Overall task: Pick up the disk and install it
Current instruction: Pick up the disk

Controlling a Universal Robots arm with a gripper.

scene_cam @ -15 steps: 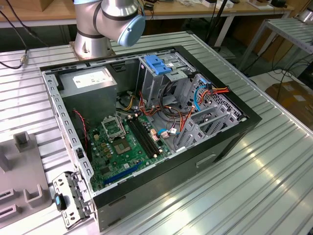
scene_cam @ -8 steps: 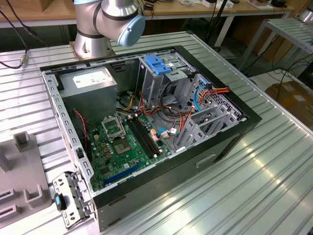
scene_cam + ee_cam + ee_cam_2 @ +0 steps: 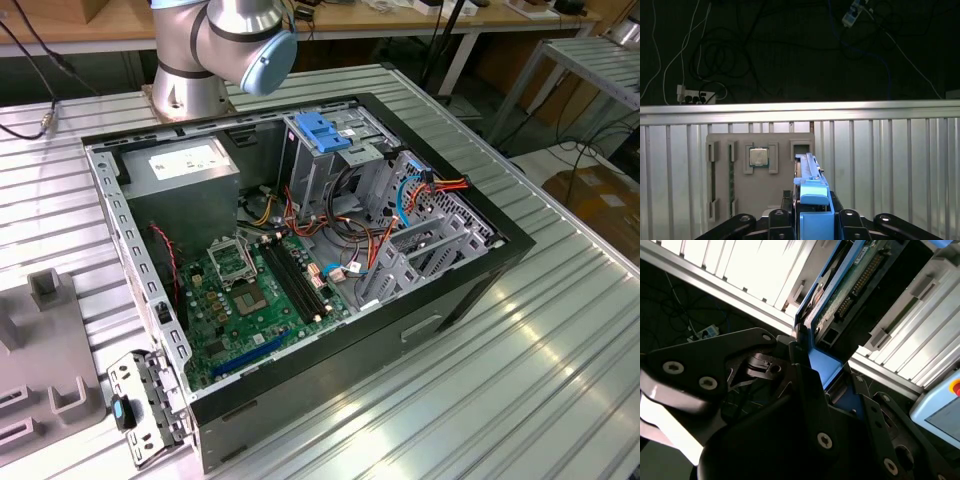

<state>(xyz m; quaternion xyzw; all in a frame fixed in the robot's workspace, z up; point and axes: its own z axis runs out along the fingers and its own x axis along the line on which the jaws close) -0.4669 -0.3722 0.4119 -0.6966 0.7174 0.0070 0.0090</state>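
Firmly clenched on the disk point(image 3: 860, 277), a flat rectangular silver-metal hard drive edged by a blue plastic carrier: the black two-fingered tool point(image 3: 825, 365), jaws pressed to either side of the blue end tab.

Seen close and from the side in the second wrist view: the disk's green circuit-board face and its connector row, body reaching out past the fingertips. Behind it, the ribbed silver metal surface point(image 3: 750, 265). Also a pale-blue handheld pendant with a red button point(image 3: 940, 410).

Seen edge-on in the first wrist view: disk point(image 3: 812, 192) pointing straight out from the tool point(image 3: 813, 212), in front of a grey moulded holder plate point(image 3: 760, 195). Square silver chip point(image 3: 759, 156) seated in one pocket of that plate. Disk pictured just beside the plate's neighbouring empty pocket. Beyond the plate, the surface's edge, then dark floor with loose cables point(image 3: 715, 55).

Shown in the exterior view, just beside the plate point(image 3: 40, 370) on the exterior view's right: open black computer case point(image 3: 400, 330) lying on the surface. Inside, a green motherboard point(image 3: 250, 290), a grey power-supply box with white sticker point(image 3: 185, 165) and a blue plastic latch point(image 3: 325, 130) atop the metal drive cage. Silver arm base with pale-blue cap point(image 3: 225, 45) well apart from the plate, behind the case.
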